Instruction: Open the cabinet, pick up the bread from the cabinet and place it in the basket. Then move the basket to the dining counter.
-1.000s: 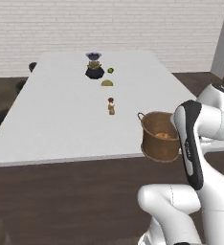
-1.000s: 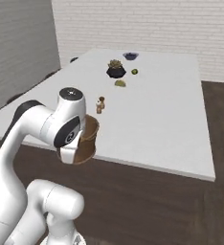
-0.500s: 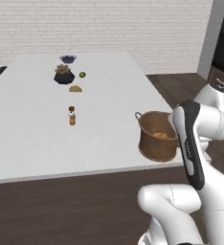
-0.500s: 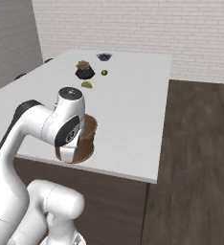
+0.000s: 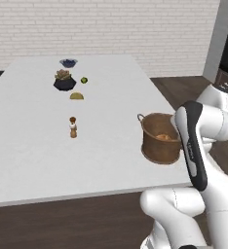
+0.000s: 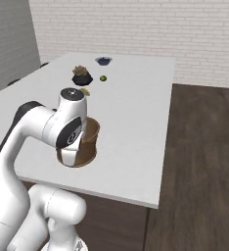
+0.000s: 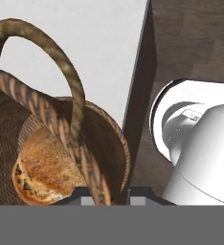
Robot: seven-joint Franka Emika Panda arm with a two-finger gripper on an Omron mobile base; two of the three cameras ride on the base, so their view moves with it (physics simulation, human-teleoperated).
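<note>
The round brown woven basket [image 5: 160, 140] sits at the near right corner of the white dining counter [image 5: 33, 160], and I cannot tell whether it touches the top. My gripper [image 7: 106, 194] is shut on the basket's rim [image 7: 92, 158] beside a loop handle [image 7: 61, 67]. The golden-brown bread [image 7: 44, 172] lies inside the basket, and a bit of the bread [image 5: 166, 137] shows over the rim. In the right base view my hand covers part of the basket [image 6: 89, 139] above the counter [image 6: 131, 127].
Farther back on the counter stand a small shaker [image 5: 73, 127], a yellowish half-moon piece [image 5: 77, 96], a lime [image 5: 84, 80], a dark potted plant [image 5: 64, 80] and a blue bowl [image 5: 68, 62]. Dark wood floor [image 6: 199, 162] runs along the counter's right side.
The whole scene has shifted left and nearer in both base views, so the base has driven. The basket stays in my grip with the bread inside.
</note>
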